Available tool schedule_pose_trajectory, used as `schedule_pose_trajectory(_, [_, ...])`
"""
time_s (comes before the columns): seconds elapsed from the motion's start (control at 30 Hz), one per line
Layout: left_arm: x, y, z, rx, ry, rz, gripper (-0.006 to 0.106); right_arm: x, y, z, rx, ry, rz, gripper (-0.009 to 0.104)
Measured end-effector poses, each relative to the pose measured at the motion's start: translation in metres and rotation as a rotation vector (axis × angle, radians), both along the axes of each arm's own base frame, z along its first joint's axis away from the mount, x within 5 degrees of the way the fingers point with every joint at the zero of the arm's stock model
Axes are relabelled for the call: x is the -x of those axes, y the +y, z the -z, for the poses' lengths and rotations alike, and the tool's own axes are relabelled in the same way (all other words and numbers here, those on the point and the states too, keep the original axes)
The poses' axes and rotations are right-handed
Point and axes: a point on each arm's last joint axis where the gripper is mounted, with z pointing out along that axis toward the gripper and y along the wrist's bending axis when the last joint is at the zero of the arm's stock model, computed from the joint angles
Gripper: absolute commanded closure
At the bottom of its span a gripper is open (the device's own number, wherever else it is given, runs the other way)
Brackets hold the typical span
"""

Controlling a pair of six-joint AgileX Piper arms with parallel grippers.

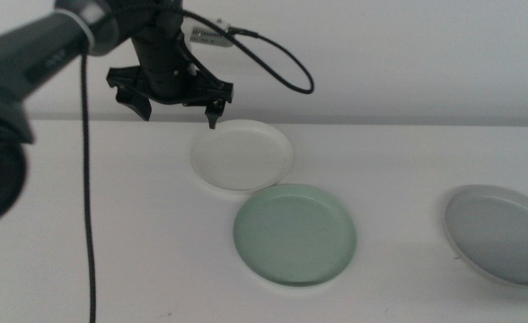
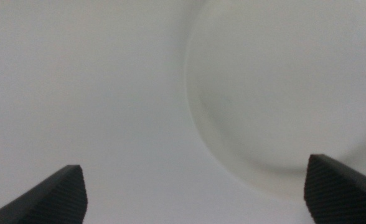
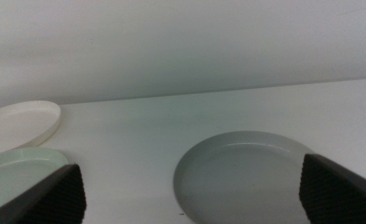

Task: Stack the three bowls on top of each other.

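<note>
white tabletop [image 1: 138, 260] runs back to a plain pale wall [image 1: 408, 54], with nothing else standing on it but three shallow round dishes, all empty. at the far left the left pincer [image 1: 179, 106] hangs from its dark arm above the tabletop, just over the far left rim of the white bowl [image 1: 242, 154]; its jaws are spread wide, holding nothing, and in its wrist view the bowl's rim lies between them, slightly toward one side. a black cable [image 1: 88, 206] drops from that arm down the left of the scene. the white bowl sits far and left of centre, low-rimmed and plate-like. just near and right of it, rims almost touching, lies the pale green bowl [image 1: 294, 233], same shape and size. well apart at the right edge rests the grey bowl [image 1: 499, 231]. the right pincer [image 3: 189, 199] waits raised at the near right, facing the grey bowl, jaws wide and empty.
</note>
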Motion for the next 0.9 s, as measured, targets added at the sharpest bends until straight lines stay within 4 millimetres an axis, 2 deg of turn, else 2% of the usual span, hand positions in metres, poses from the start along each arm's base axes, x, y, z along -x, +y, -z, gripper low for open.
schedule_pose_trajectory(0.13, [-0.022,0.001,0.028,0.015,0.025,-0.011,0.007,0.0,0.0,0.0,0.0,0.0,0.0,0.003])
schedule_pose_trajectory(0.23, [-0.029,-0.002,0.044,0.016,0.043,-0.012,0.007,0.0,0.0,0.0,0.0,0.0,0.0,0.003])
schedule_pose_trajectory(0.37, [-0.032,-0.004,0.067,0.014,0.091,-0.019,0.007,0.0,0.0,0.0,0.0,0.0,0.0,0.003])
schedule_pose_trajectory(0.57, [-0.034,-0.006,0.086,0.016,0.131,-0.026,0.008,0.0,0.0,0.0,0.0,0.0,0.0,0.003])
schedule_pose_trajectory(0.7, [-0.036,-0.006,0.1,0.035,0.158,-0.034,0.016,0.0,0.0,0.0,0.0,0.0,0.0,0.003])
schedule_pose_trajectory(0.9, [-0.04,-0.002,0.101,0.084,0.148,-0.056,0.036,0.0,0.0,0.0,0.0,0.0,0.0,0.003])
